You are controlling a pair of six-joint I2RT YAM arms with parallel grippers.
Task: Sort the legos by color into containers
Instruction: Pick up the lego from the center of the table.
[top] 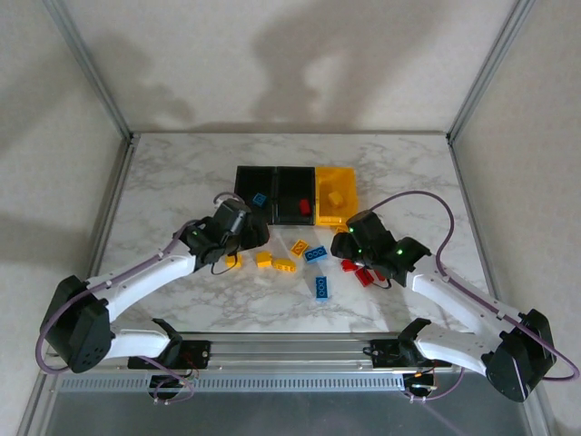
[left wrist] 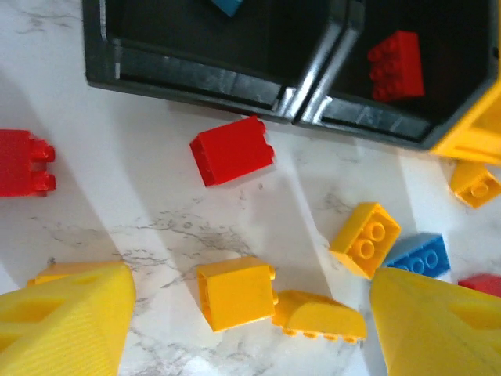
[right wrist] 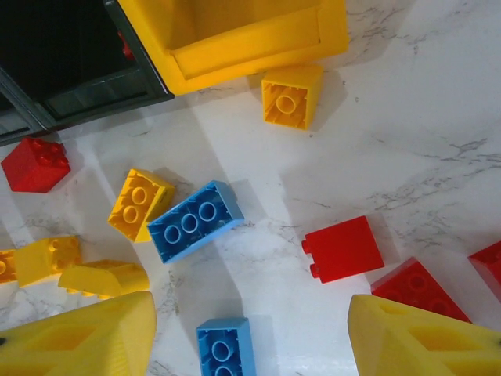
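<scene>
We read no text, label, brand, number or sign. Stud tops of legos [right wrist: 195, 221] too small and soft for us to make out embossing. On containers [top: 275, 173] and table [top: 172, 182], we find no lettering.

White tabletop [top: 172, 182], streaked all over with fine grey marble veining, faintly glossy seen close in the wrist views. Framed at the back corners by two aluminium uprights, left post [top: 89, 68] and right post [top: 488, 68], both leaning outward toward the top. Backed and flanked by plain beige wall panels [top: 290, 54], with soft blurred shadows across the rear one. Edged along the near side by a ribbed metal rail [top: 290, 350] running side to side.
</scene>
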